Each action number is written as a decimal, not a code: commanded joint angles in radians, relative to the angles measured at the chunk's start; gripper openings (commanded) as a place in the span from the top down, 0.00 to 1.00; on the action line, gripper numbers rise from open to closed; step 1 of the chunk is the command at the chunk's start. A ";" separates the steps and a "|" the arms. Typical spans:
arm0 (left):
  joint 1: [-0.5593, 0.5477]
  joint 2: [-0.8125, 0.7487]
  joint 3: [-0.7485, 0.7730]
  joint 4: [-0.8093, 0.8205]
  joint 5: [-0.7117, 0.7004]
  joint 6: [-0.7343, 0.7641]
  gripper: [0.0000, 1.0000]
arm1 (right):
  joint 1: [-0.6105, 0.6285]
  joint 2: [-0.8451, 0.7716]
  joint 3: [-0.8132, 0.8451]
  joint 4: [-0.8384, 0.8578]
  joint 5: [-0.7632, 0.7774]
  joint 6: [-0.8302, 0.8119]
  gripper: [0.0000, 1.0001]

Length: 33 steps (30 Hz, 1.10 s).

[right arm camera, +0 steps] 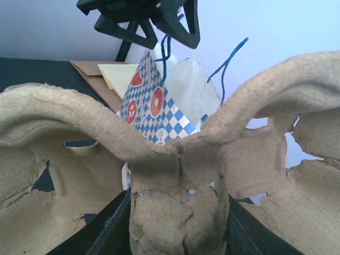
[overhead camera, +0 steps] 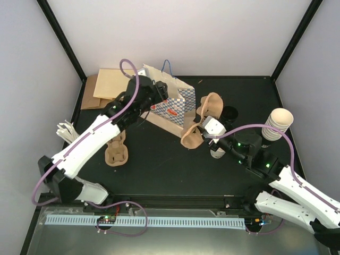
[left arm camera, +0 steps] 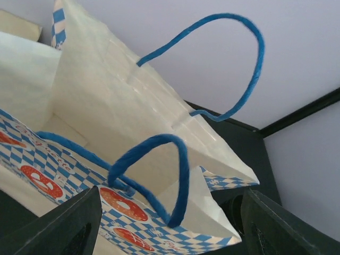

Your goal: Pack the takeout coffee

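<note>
I am clamping the carrier point(overhead camera: 191, 138) in the right gripper point(right arm camera: 179, 226), the bag point(overhead camera: 172, 109) standing to its left, the empty left gripper point(left arm camera: 170, 223) gaping at its mouth, the cup point(overhead camera: 218, 153) apparently standing beside the right wrist.

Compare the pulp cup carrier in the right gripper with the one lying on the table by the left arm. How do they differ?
The held pulp carrier is clamped at its middle post by the right gripper and stands tipped up beside the checked paper bag. The free pulp carrier lies flat on the table, ungripped. Both are brown moulded pulp.
</note>
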 commanded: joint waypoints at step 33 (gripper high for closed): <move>-0.067 0.365 0.451 -0.595 -0.421 -0.390 0.83 | -0.004 -0.055 0.000 -0.004 0.050 0.015 0.60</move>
